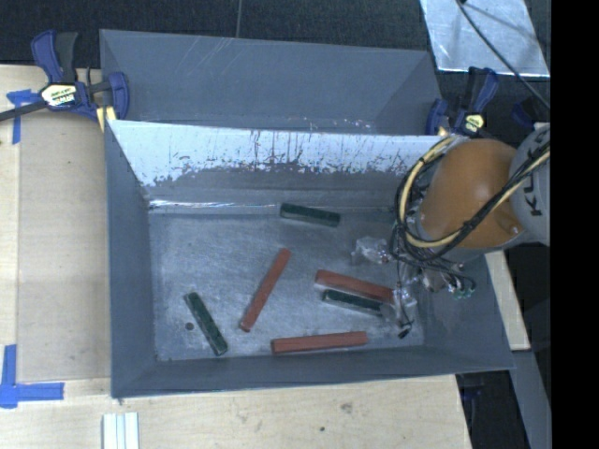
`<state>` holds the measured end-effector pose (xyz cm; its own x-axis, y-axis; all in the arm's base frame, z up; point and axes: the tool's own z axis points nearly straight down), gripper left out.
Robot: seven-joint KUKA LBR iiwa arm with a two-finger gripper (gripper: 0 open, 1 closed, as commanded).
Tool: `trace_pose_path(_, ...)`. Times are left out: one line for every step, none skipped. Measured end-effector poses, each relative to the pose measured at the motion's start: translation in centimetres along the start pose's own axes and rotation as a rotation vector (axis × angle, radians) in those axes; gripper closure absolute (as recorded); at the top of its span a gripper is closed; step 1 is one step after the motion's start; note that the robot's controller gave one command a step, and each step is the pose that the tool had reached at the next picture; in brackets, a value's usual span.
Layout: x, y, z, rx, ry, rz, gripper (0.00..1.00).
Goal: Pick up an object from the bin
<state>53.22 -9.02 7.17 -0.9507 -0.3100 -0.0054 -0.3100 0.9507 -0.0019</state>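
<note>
Gripper point(404, 314) of the arm, low at the right end of the grey metal bin point(131, 279). It stands at the right tips of a flat red-brown bar point(348, 283) and a dark green bar point(351, 299), which lie side by side. Whether the pincer is apart or together cannot be told. A second red-brown bar point(318, 343) lies nearby on the floor.

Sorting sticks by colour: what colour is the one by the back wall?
The stick is dark green, seen best in the camera view.
</note>
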Motion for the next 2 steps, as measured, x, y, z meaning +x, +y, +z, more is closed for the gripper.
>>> trace_pose_path(0.1,-0.1,-0.2,0.001,0.004,-0.001,1.00)
trace_pose_path(-2.6,-0.3,-14.4,0.004,-0.007,-0.053,1.00)
